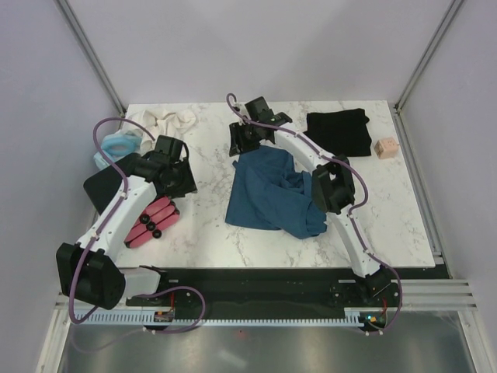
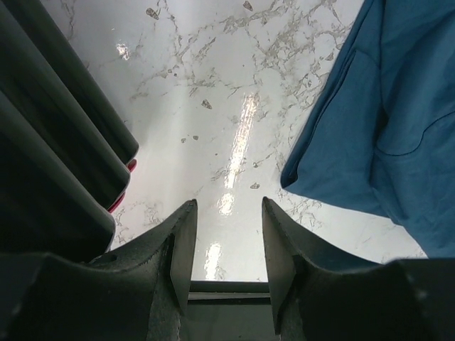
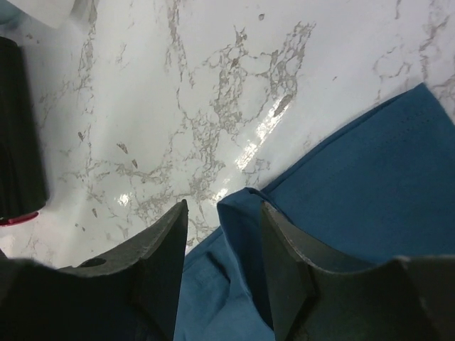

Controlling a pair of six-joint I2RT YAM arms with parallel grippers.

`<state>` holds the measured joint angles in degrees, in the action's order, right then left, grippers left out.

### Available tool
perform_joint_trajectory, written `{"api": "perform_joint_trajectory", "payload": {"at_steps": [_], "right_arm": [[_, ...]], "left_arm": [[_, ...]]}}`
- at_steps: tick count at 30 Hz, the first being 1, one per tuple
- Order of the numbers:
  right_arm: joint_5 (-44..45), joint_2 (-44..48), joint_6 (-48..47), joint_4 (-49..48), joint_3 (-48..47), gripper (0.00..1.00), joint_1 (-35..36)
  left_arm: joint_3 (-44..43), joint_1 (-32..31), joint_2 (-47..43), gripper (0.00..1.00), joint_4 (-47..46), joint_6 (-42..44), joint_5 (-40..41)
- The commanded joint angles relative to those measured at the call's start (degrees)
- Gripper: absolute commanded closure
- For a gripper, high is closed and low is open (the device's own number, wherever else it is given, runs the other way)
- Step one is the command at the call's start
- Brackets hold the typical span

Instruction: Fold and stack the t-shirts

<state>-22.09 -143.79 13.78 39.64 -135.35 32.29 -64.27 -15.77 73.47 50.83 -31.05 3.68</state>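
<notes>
**Top view.** The teal shirt lies bunched and creased mid-table. The right gripper hangs over its far-left corner, with the bulk of the cloth behind the fingers and toward the arm's base. The black shirt lies flat and squared off, close by on the outer side of the right arm. The left gripper is clear of both shirts, and bare table separates it from the teal edge.

**Left wrist view.** The fingers are spread with nothing between them, only marble below. The teal shirt's edge runs ahead and to the right of the fingertips, and its nearest corner is close but not touching.

**Right wrist view.** The fingers are spread. A folded corner of the teal shirt lies in the gap, close against the right finger. Marble shows beside the left finger, so nothing is pinched. More cloth lies under and to the right of the jaws.

**Judgement.**
- The step looks like getting the teal shirt spread flat before any fold.
- The right gripper should straddle that corner squarely, go low enough to catch the hem, and then close.
- It sits on a doubled edge, so there is a risk of taking extra layers and dragging the whole bunch.
- The left gripper should cross to the corner ahead and to its right and take a matching grip.
- Then both should pull apart low over the table.
</notes>
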Motion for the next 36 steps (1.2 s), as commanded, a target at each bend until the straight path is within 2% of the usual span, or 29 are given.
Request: {"api": "perform_joint_trajectory", "payload": {"at_steps": [1,28,31,32,34,36], "right_arm": [[-1.3,0.79,-1.47,-0.79,1.49,0.48,0.75],[-2.0,-2.99,-3.15,0.18,3.43,0.49,2.07],[-1.38,-3.17,-3.23,0.18,3.25,0.63,2.07],[-1.12,-3.08,-3.23,0.09,3.08,0.79,2.07],[0.37,-2.82,-3.23,0.09,2.9,0.98,2.07],[1.08,-2.2,-3.15,0.09,3.16,1.0,2.16]], "left_arm": [[0.37,0.21,-1.4,0.51,-0.82,-2.17,1.33],[2.13,0.3,-1.93,0.52,-0.64,-2.18,2.38],[2.13,0.3,-2.02,0.52,-0.64,-2.0,2.56],[2.13,0.3,-2.1,0.52,-0.73,-2.0,2.56],[2.13,0.3,-2.02,0.52,-0.64,-2.0,2.56],[2.04,0.3,-1.93,0.52,-0.73,-2.0,2.38]]}}
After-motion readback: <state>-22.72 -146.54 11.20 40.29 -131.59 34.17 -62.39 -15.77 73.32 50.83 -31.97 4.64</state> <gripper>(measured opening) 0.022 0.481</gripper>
